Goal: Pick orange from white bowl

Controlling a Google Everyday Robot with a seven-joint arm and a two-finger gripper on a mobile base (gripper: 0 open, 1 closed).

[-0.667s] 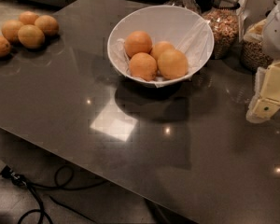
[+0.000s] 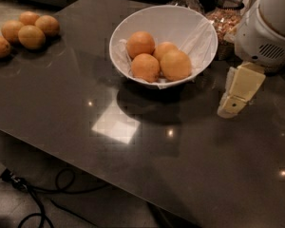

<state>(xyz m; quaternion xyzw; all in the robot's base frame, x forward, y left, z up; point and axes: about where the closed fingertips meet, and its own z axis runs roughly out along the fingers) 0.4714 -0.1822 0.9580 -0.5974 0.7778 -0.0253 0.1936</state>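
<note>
The white bowl with crinkled paper lining stands at the back middle of the dark table. Several orange fruits lie in it. The orange, slightly oval and yellow-orange, lies at the front right of the pile, touching its neighbours. My gripper, cream-coloured under a white wrist housing, hangs well above the table to the right of the bowl, apart from it and holding nothing that I can see.
Several loose oranges lie at the table's far left. Glass jars stand behind the bowl, close to my wrist. The table's front edge runs diagonally, with a black cable on the floor below.
My gripper and arm have moved left, closer to the bowl's right side. The bowl and fruits have not moved.
</note>
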